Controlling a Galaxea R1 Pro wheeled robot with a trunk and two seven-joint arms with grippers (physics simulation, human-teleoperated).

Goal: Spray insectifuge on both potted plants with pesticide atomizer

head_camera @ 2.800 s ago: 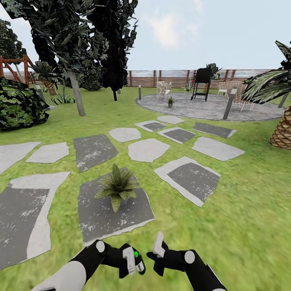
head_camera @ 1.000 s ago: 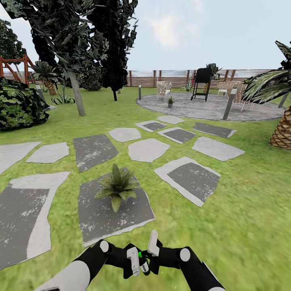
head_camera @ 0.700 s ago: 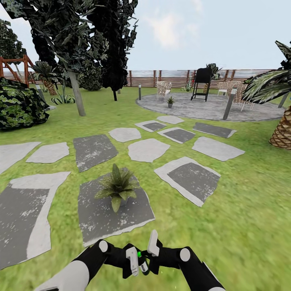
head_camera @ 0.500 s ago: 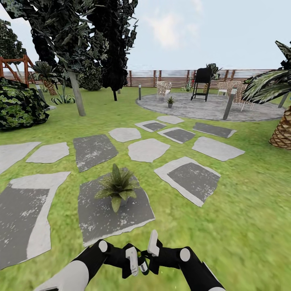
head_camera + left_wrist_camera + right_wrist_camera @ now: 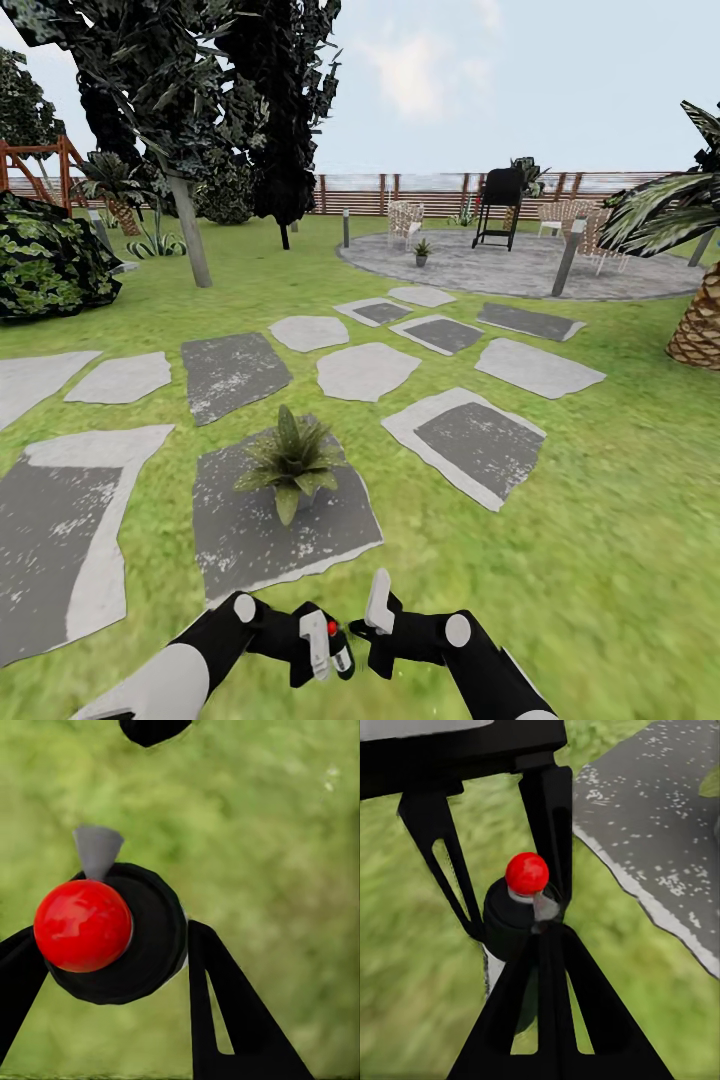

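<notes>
Small dark spray bottle with a pale stripe and a round red knob on top, the pesticide atomizer (image 5: 338, 650), held low and close in front of the trunk, over the green lawn (image 5: 600, 560). Seen end-on from the left wrist (image 5: 112, 934): black round body, red ball, short grey nozzle. Clamped between the two black fingers of the left gripper (image 5: 322, 647), one finger on each side of the body. Right gripper (image 5: 372, 625) just beside it, fingers drawn together in front of the bottle in the right wrist view (image 5: 521, 922); touching the bottle or not, cannot tell.

Just ahead, a low rosette of pointed green leaves in a tiny grey pot, the near potted plant (image 5: 290, 462), upright on a flat dark grey stepping stone (image 5: 255, 540). More grey stepping stones spread across the grass beyond. Far off, a second small potted plant (image 5: 421, 250) on the round grey paved patio (image 5: 600, 275), near a black barbecue grill (image 5: 498, 205) and pale wicker chairs (image 5: 405, 218). Brown slatted wooden fence (image 5: 420, 192) behind. Dark-leaved trees (image 5: 200, 90) at the left, a palm trunk (image 5: 697, 325) at the right edge.
</notes>
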